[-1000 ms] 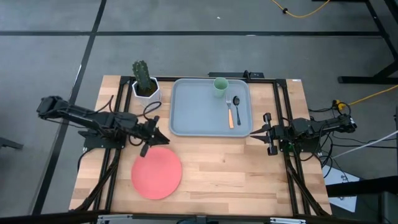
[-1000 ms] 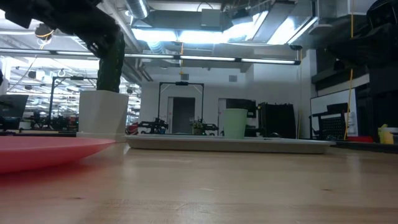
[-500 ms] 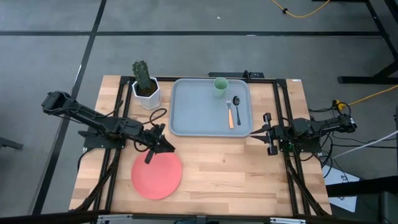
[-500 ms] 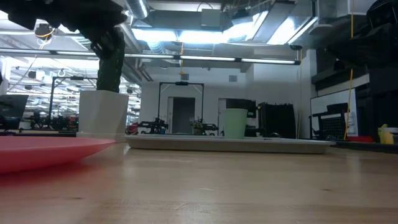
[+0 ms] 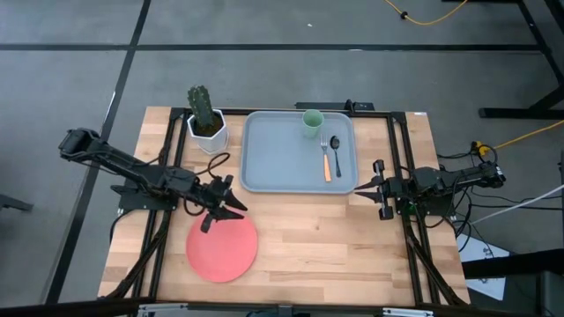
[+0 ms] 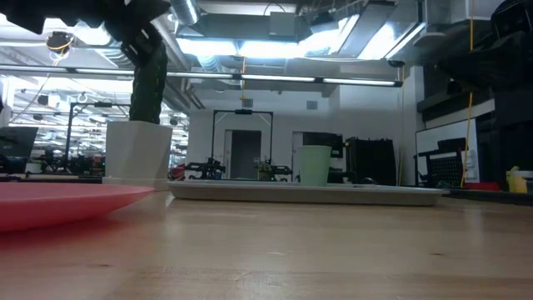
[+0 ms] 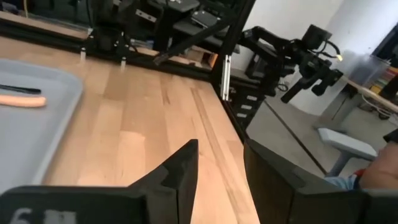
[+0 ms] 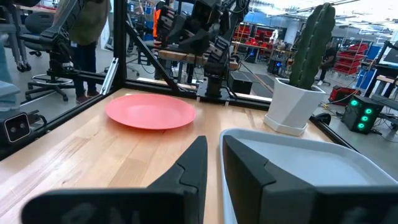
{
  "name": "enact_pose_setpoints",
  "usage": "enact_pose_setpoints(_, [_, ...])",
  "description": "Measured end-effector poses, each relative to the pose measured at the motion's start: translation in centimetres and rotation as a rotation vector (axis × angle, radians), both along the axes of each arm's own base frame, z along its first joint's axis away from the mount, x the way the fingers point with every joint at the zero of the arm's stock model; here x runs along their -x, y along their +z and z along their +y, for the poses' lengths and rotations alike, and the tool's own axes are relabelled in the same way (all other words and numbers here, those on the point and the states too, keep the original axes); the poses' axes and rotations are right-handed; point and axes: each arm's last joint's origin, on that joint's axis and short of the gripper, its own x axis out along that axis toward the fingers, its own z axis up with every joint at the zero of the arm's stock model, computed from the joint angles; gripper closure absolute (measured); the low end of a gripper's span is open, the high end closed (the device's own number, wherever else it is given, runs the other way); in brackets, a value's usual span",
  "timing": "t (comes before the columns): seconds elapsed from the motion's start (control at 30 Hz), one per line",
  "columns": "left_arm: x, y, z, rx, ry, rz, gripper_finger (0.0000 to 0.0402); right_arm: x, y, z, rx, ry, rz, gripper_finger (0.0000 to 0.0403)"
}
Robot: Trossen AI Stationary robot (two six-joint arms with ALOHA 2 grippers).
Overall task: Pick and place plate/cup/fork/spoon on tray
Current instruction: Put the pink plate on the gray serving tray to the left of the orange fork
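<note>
The coral-red plate (image 5: 222, 246) lies flat on the wooden table at the near left; it also shows in the low view (image 6: 67, 200) and the right wrist view (image 8: 150, 111). The grey-blue tray (image 5: 282, 154) holds the light-green cup (image 5: 312, 121), the orange-handled fork (image 5: 326, 164) and the dark spoon (image 5: 336, 150). My left gripper (image 5: 231, 208) hovers above the plate's far rim, slightly open and empty (image 7: 221, 144). My right gripper (image 5: 359, 187) waits by the tray's near right corner, its fingers close together (image 8: 213, 142).
A white pot with a green cactus (image 5: 206, 123) stands left of the tray, at the far left. Dark rails (image 5: 401, 167) run along both sides of the table. Bare wood (image 5: 335, 238) lies between the plate and the right arm.
My left gripper has moved toward the table's near edge and a little to the right, from beside the tray's near left corner to above the plate's far rim. The plate and the things on the tray have stayed in place.
</note>
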Motion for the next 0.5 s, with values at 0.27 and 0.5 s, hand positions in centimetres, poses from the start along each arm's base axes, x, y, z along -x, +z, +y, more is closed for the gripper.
enact_pose_setpoints(0.27, [0.1,0.0,0.0,-0.024,-0.008,0.031,0.0279,0.0,0.0,0.0,0.0,0.0,0.0,0.0346])
enact_pose_setpoints(0.5, [1.6,-3.5,0.6,-0.01,0.021,0.46,0.0279,0.0,0.0,0.0,0.0,0.0,0.0,0.0346])
